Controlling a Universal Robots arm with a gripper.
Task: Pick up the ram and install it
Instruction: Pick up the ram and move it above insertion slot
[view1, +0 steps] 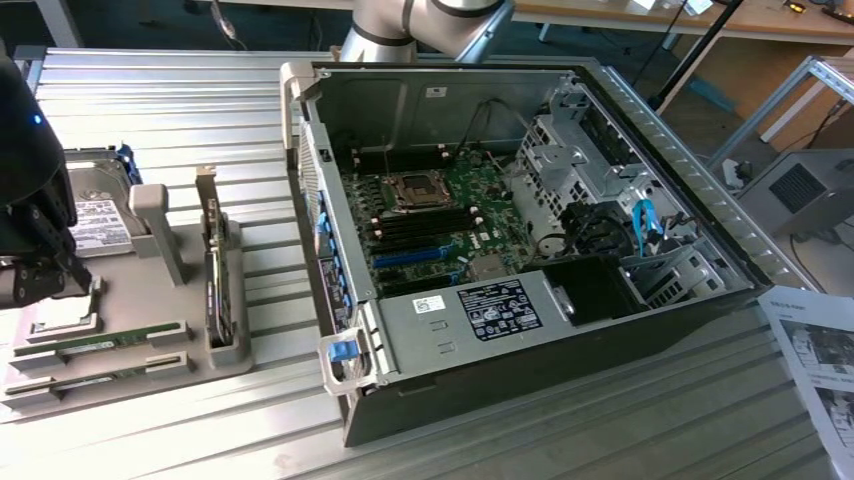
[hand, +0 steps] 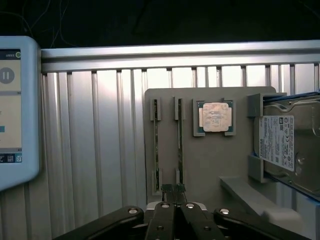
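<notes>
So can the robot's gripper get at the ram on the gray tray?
Probably yes. The gripper hangs right above the gray tray, by one end of the ram, which stands on edge with its top uncovered. Nothing lies across it. The gripper looks shut right now, though.

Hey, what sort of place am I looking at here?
Probably a robotics lab bench for PC assembly: an open computer case, a grey tray holding ram sticks, a processor and a hard drive, and a robot arm.
</notes>
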